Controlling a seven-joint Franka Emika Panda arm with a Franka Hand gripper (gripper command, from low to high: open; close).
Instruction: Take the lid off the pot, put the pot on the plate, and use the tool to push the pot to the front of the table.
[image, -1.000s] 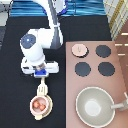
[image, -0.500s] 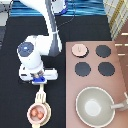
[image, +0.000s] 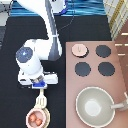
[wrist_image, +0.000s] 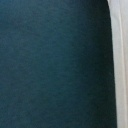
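My gripper (image: 38, 86) hangs low over the black table (image: 20, 35) at the exterior view's left and is shut on the handle of the cream-white tool (image: 41, 99). The tool's wide head points toward the exterior view's bottom and touches the pot (image: 36, 118). The pot is uncovered, shows reddish contents and sits on the tan plate (image: 48, 120) near the bottom edge. The pale-pink lid (image: 79, 49) lies on the stove counter, apart from the pot. The wrist view shows mostly dark table and a pale strip (wrist_image: 120, 60) along one side.
The pinkish-brown stove counter (image: 120, 75) fills the exterior view's right, with three black burners (image: 83, 68). A large grey sink basin with a faucet (image: 95, 106) stands at the bottom right. The arm's white body (image: 30, 57) rises above the gripper.
The gripper and tool have moved toward the exterior view's bottom. The pot on its plate has slid the same way, closer to the bottom edge.
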